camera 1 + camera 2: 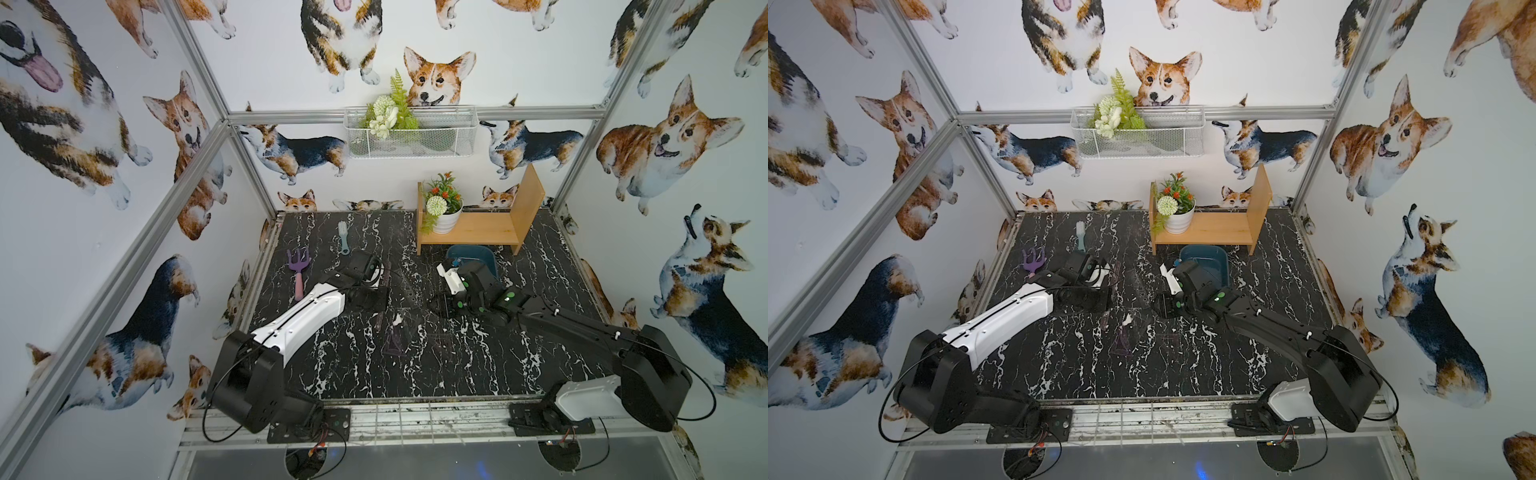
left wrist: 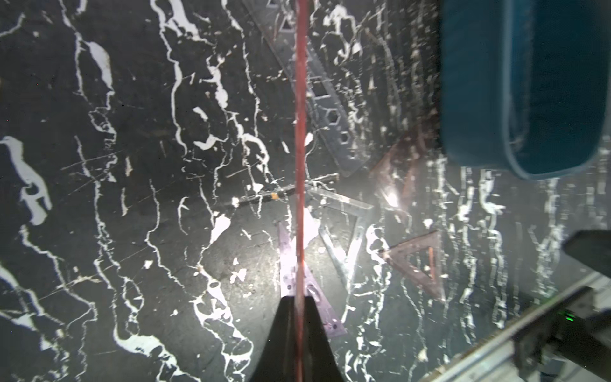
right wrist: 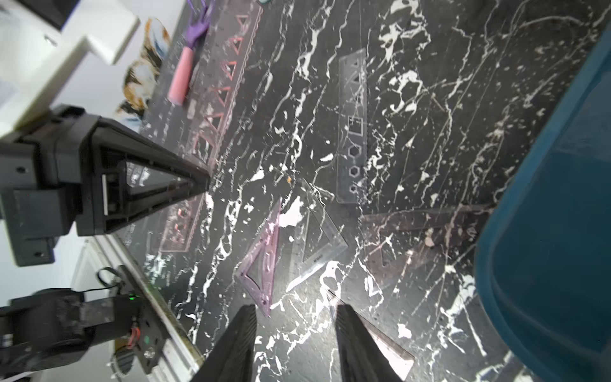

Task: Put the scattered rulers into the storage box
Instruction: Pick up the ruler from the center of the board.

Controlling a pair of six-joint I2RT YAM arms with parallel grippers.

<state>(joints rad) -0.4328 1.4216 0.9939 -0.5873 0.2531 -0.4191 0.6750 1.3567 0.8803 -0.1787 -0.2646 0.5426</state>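
a white wire basket point(image 1: 440, 141) on the back wall holds one spray of white flowers and fern point(image 1: 385, 114). below it, a wooden shelf point(image 1: 486, 230) carries one white potted plant point(image 1: 446, 222). just in front of the shelf, toward the table's back right, sits the teal storage box point(image 1: 492, 264); the part of its floor that shows is plain teal, and the six rulers in view all lie outside it.

counted left to right: one toy garden fork point(image 1: 298, 272) and one pale brush point(image 1: 343, 237) lie near the left edge. there are two straight rulers. the long pink-tinted ruler point(image 3: 224, 72) is clamped in the closed fingers of the left gripper point(image 3: 202, 181), well apart from the box. a clear stencil ruler point(image 3: 344, 99) lies flat on the black marble tabletop point(image 1: 374, 374).

four set squares lie mid-table: a purple set square point(image 3: 270, 258), a clear set square point(image 3: 319, 261) just beside it, a large smoky set square point(image 3: 429, 223) reaching up to the box wall, and a pale tinted set square point(image 3: 393, 350) partly under one finger of the right gripper point(image 3: 296, 330), whose fingers stand apart above bare marble.

the front of the tabletop, from the set squares to the metal front rail point(image 1: 415, 419), lies open between the two arm bases.
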